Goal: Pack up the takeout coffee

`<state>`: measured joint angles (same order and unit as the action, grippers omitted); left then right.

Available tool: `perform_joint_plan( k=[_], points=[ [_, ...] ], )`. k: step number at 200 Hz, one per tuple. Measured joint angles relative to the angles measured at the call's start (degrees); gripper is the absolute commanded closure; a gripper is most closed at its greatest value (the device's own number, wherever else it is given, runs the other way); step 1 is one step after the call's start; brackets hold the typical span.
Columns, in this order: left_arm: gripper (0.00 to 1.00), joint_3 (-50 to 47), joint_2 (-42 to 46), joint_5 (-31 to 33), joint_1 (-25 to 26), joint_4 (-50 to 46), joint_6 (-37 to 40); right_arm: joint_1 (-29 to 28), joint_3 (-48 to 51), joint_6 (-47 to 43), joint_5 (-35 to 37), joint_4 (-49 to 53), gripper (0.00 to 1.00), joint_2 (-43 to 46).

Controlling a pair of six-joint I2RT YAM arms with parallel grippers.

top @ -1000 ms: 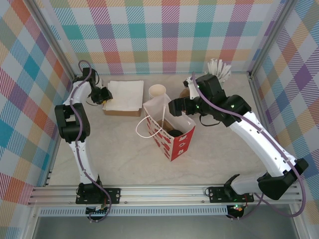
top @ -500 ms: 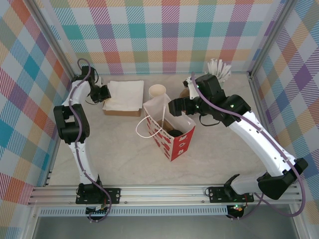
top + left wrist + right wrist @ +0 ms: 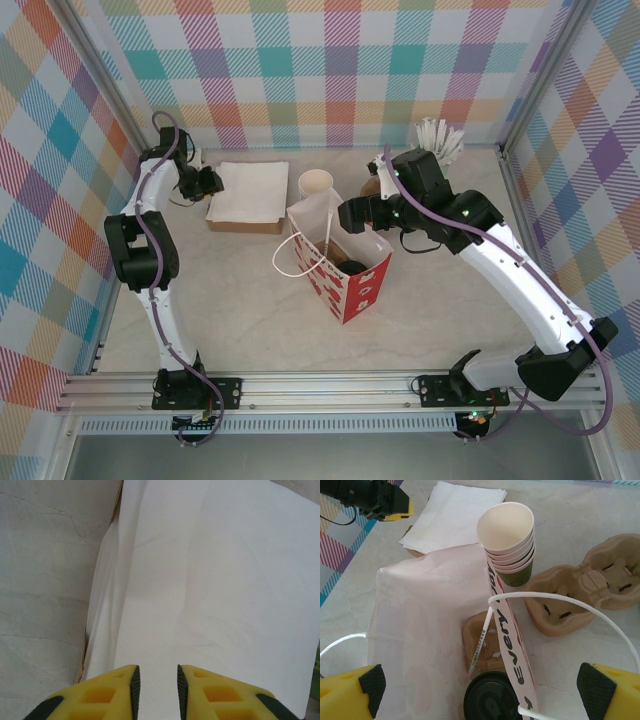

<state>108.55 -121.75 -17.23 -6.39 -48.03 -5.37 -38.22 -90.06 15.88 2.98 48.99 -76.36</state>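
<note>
Plaid-walled pale table: the takeout coffee, black-lidded, sits inside the red paper bag beneath the wide-open right gripper. The left gripper, jaws slightly parted and empty, hovers over napkins; likely pinching one next.

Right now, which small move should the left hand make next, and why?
Probably lower the left hand onto the napkins and pinch the top one: its fingers stand slightly apart above them, holding nothing, and the lidded cup already sits in the bag.
</note>
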Motion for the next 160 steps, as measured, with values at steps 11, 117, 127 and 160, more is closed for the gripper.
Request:
perform_joint_plan(
  k=[11, 117, 127, 160],
  points=[
    [0.66, 0.00, -0.02, 0.52, 0.00, -0.04, -0.02, 0.00, 0.00, 0.00, 0.00, 0.04, 0.00, 0.00],
    [0.62, 0.00, -3.39, 1.90, 0.00, -0.57, -0.15, 0.00, 0.02, 0.00, 0.00, 0.13, 0.00, 0.00],
    [0.63, 0.00, -3.45, 1.90, 0.00, -0.63, -0.15, 0.00, 0.02, 0.00, 0.00, 0.11, 0.00, 0.00],
    [0.71, 0.00, -3.45, 1.86, 0.00, -1.25, -0.28, 0.04, 0.02, 0.00, 0.00, 0.11, 0.00, 0.00]
  ],
)
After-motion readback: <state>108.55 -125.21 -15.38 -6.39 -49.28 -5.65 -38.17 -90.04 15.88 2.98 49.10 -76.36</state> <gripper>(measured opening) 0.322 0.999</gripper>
